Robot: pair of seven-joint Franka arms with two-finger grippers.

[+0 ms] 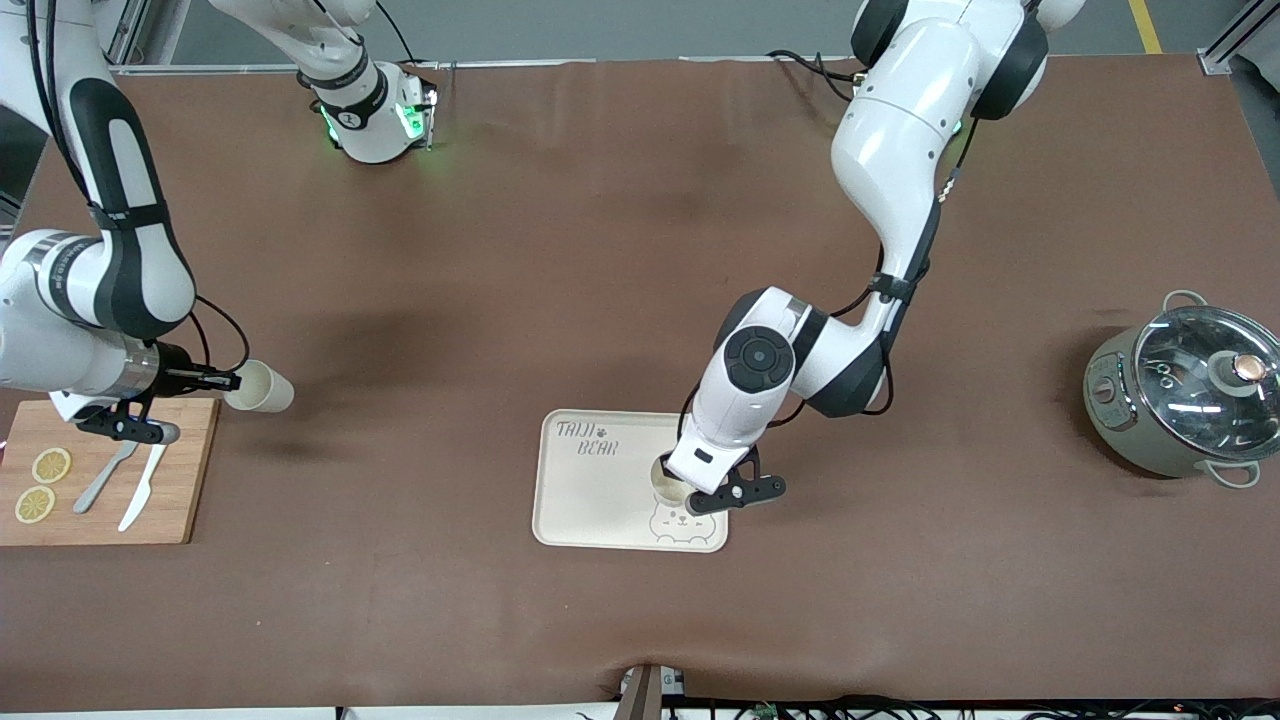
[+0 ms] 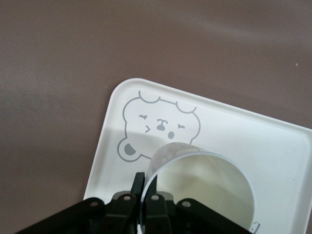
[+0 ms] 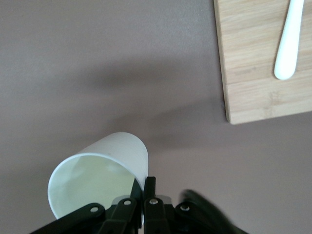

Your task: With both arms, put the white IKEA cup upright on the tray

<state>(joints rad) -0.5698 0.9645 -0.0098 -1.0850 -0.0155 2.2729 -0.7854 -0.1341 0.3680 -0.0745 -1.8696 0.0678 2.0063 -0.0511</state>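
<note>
1. Looking down from the front view, the left gripper [image 1: 700, 497] is sitting over the cream tray [image 1: 590, 500], at the tray's end toward the left arm's side of the table, with its fingers pinched on the rim of a white cup [image 1: 667, 482] that is held mouth-up just over the tray, just above the bear-face drawing [image 1: 679, 524]. The right gripper [image 1: 232, 381] is hanging over the brown table [image 1: 600, 250], just beside the bamboo cutting board [image 1: 185, 470], and is gripping a second white cup [image 1: 262, 387] by its rim; this cup is held tilted on its side, mouth toward the gripper, and it is clear of the table. A knife [image 1: 140, 492], a spoon [image 1: 103, 480] and two lemon slices [image 1: 42, 485] are lying on the board. A grey pot with a glass lid [image 1: 1185, 390] is standing near the left arm's end of the table.

2. Showing the same grasp in the left wrist view, the left gripper's fingers [image 2: 138, 187] are clamping the wall of the white cup [image 2: 204, 190], one inside and one outside the rim. The cup is held just over the tray [image 2: 273, 141], partly covering the bear-face drawing [image 2: 158, 124].

3. Showing the other hold in the right wrist view, the right gripper's fingers [image 3: 150, 187] are closing on the rim of the second white cup [image 3: 97, 178], whose open mouth is facing the camera. A corner of the cutting board [image 3: 253, 78] and the knife's handle are appearing nearby.
</note>
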